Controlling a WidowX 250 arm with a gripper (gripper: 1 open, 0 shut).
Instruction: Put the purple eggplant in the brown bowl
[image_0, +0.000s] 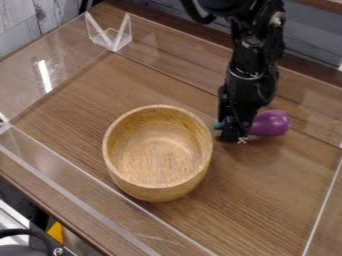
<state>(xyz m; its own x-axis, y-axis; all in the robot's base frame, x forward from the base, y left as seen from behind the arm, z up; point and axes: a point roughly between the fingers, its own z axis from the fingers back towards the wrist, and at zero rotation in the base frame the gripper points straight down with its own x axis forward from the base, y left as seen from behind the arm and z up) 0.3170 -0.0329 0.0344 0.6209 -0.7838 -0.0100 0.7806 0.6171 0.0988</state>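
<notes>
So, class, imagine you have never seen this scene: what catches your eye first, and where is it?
The big wooden bowl sits empty near the middle of the table. Just right of it, the black arm comes down from the top, its gripper shut on the stem end of the eggplant, a glossy purple spot against the brown wood.
</notes>
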